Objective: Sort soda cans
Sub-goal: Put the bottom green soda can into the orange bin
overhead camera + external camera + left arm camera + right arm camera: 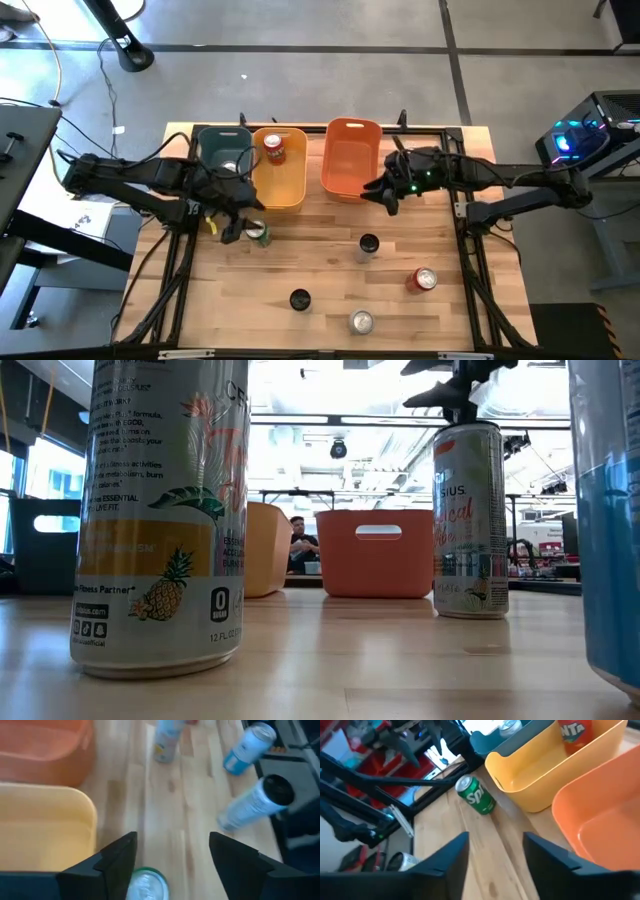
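Observation:
A green soda can [261,236] stands upright on the wood table, just in front of the yellow bin [281,180]. My left gripper [240,228] hovers open beside and above it. In the left wrist view the can's silvery top [146,886] shows low between the fingers, close to one of them; whether it touches, I cannot tell. My right gripper [385,198] is open with nothing between its fingers [451,857], at the near right corner of the orange bin [352,158]. A red-orange can [272,148] stands in the yellow bin. Another can [510,725] sits in the dark teal bin [222,148].
Several more cans stand on the table's near half: two with black tops [369,245] [299,299], a red one [423,280] and a silver one [361,322]. The three bins line the far edge. Bare wood lies between the bins and these cans. A person [300,545] sits far behind the table.

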